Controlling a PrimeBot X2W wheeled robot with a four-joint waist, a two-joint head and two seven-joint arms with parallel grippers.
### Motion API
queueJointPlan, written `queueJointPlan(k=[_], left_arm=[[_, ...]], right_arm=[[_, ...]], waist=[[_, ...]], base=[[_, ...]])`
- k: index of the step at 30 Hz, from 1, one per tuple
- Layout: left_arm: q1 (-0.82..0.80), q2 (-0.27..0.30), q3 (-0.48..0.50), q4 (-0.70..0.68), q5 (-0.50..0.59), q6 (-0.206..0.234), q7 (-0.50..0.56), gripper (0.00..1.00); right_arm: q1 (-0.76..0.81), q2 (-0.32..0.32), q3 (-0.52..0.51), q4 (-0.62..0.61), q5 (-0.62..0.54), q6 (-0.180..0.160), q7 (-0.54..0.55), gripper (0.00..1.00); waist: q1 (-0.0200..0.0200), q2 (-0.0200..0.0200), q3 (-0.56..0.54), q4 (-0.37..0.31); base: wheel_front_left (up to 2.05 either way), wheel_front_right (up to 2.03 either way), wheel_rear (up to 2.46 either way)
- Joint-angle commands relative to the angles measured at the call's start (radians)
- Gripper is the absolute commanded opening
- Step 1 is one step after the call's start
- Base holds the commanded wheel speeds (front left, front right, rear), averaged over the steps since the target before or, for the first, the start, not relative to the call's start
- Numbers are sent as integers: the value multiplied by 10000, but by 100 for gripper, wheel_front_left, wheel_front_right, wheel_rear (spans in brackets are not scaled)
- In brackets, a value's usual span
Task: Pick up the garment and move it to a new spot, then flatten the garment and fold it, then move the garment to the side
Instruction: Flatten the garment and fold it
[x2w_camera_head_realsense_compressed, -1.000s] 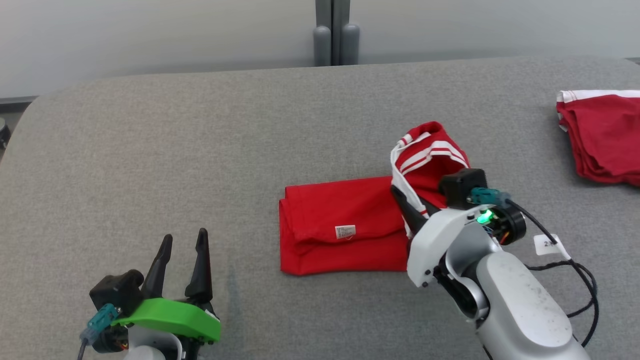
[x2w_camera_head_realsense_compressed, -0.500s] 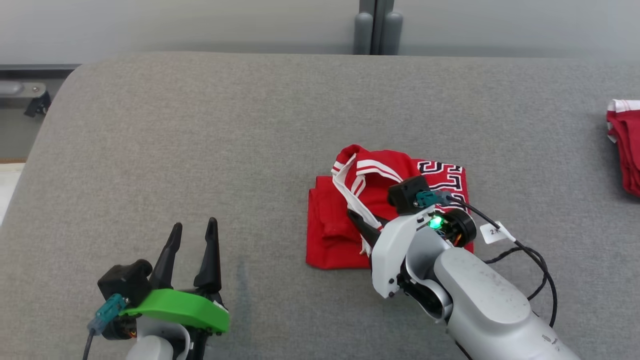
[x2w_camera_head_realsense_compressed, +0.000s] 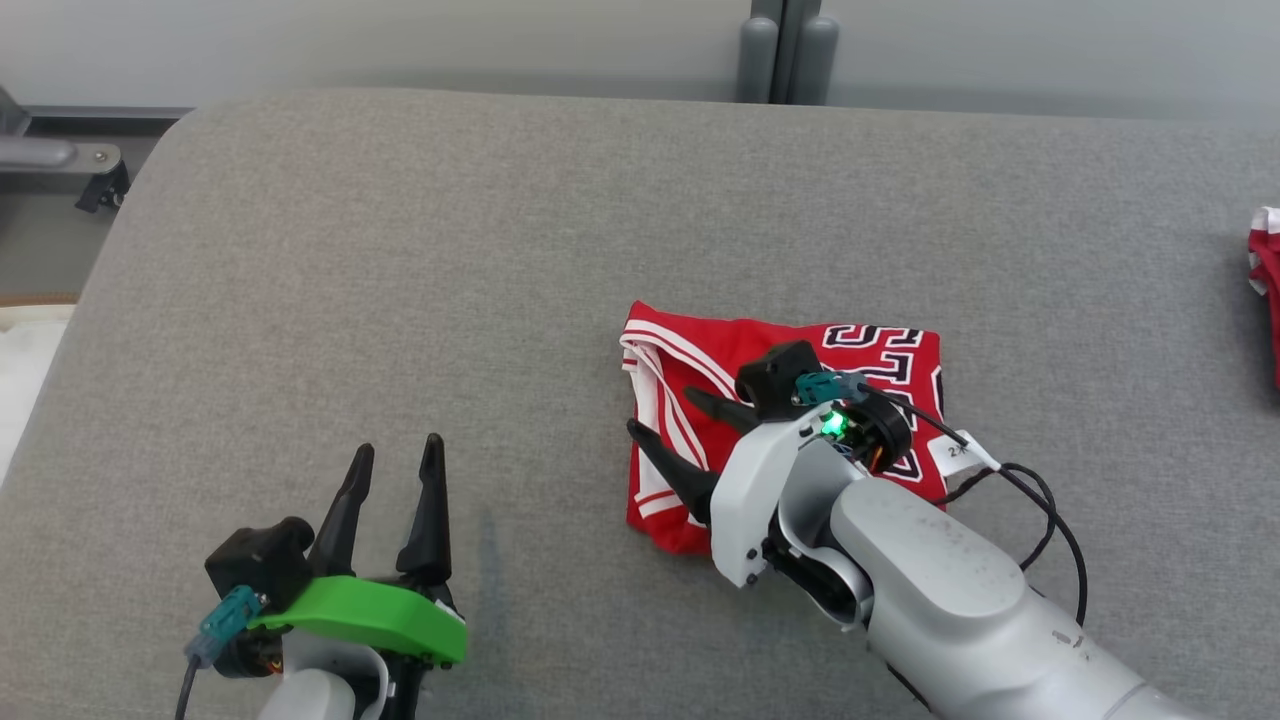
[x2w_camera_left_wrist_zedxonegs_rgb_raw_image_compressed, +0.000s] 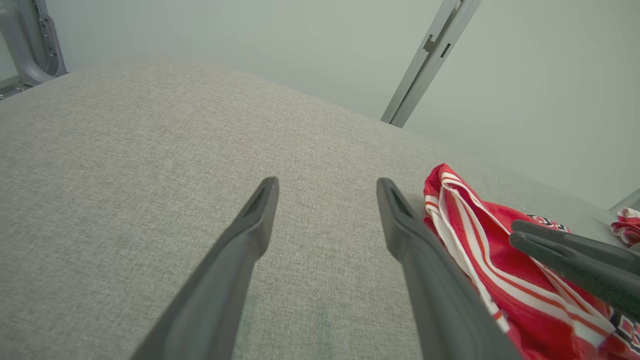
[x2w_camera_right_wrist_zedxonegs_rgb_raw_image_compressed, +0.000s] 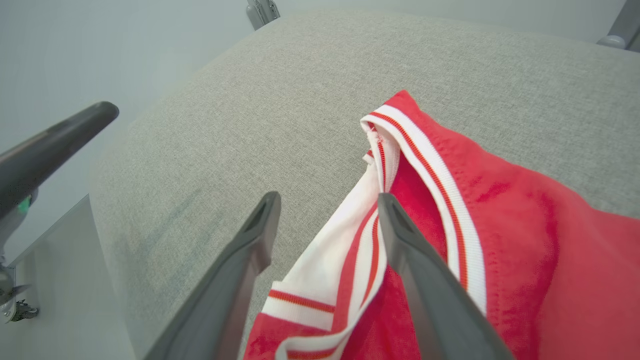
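The garment (x2w_camera_head_realsense_compressed: 700, 352) is a red jersey with white striped trim and black-and-white lettering, lying folded on the grey padded table (x2w_camera_head_realsense_compressed: 400, 250). My right gripper (x2w_camera_head_realsense_compressed: 662, 412) hovers open over the garment's left edge, and its fingers straddle the white trim without pinching it. In the right wrist view the gripper (x2w_camera_right_wrist_zedxonegs_rgb_raw_image_compressed: 330, 200) has the trim of the garment (x2w_camera_right_wrist_zedxonegs_rgb_raw_image_compressed: 500, 210) under its spread fingers. My left gripper (x2w_camera_head_realsense_compressed: 398, 447) stands open at the lower left over bare table, empty. In the left wrist view the gripper (x2w_camera_left_wrist_zedxonegs_rgb_raw_image_compressed: 327, 185) has the garment (x2w_camera_left_wrist_zedxonegs_rgb_raw_image_compressed: 480, 250) to its right.
Another red cloth (x2w_camera_head_realsense_compressed: 1265, 270) lies at the table's right edge. Grey posts (x2w_camera_head_realsense_compressed: 790, 50) rise behind the far edge. The table's rounded left corner and a metal frame (x2w_camera_head_realsense_compressed: 60, 160) are at the upper left.
My right gripper has carried the striped flap leftward over the folded garment, opened and let it go. The flap is still rumpled. The head camera has also shifted.
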Motion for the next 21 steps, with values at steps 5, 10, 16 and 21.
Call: queueJointPlan(k=[5, 10, 16, 21], left_arm=[[-60, -31, 69, 32, 150, -71, -29, 100], [-157, -73, 19, -39, 246, -115, -29, 100], [-263, -152, -23, -129, 378, -113, -29, 100], [-181, -180, 32, -179, 430, -82, -29, 100]], right_arm=[[-383, -37, 41, -226, 271, -6, -706, 100], [-787, -37, -490, -112, -282, -6, -1503, 100], [-847, -35, -1851, 211, -1452, -6, -2386, 100], [-260, -30, -2907, 185, -2327, -6, -2655, 80]], waist=[[0, 0, -98, -291], [0, 0, -184, -560], [0, 0, -289, -801], [0, 0, -338, -946]], base=[[0, 0, 0], [0, 0, 0], [0, 0, 0], [0, 0, 0]])
